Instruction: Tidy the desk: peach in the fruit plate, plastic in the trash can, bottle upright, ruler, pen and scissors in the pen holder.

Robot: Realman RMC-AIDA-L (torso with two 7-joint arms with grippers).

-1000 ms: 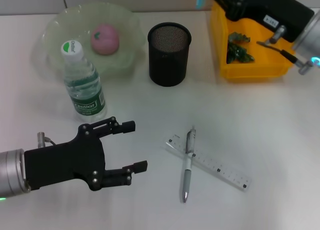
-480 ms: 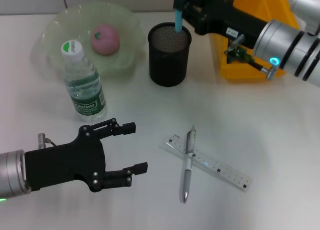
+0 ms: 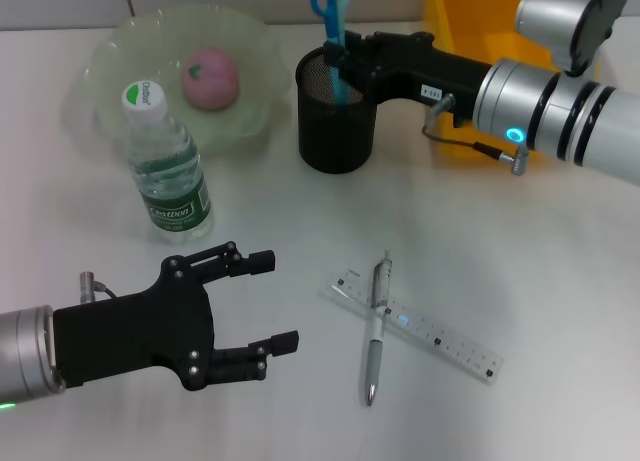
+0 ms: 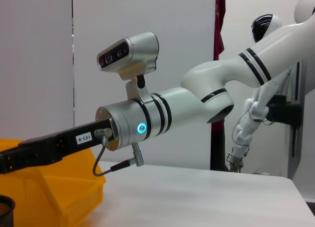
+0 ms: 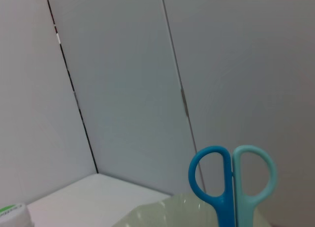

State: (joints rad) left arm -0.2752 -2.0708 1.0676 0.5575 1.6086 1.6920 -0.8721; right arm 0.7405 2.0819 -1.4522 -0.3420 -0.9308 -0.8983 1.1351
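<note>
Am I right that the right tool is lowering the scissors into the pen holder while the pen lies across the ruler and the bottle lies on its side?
Not quite. In the head view the bottle stands upright beside the fruit plate, cap up. The rest holds: the right tool has the scissors over the pen holder, and the pen lies across the ruler.

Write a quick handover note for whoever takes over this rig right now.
Right hand: over the pen holder, shut on the scissors, blades down into the holder, handles sticking up.
Left hand: open, idle near the table's front edge.
Done: peach in the fruit plate, bottle upright.
Left: release the scissors; pen and ruler lie crossed on the table.
</note>
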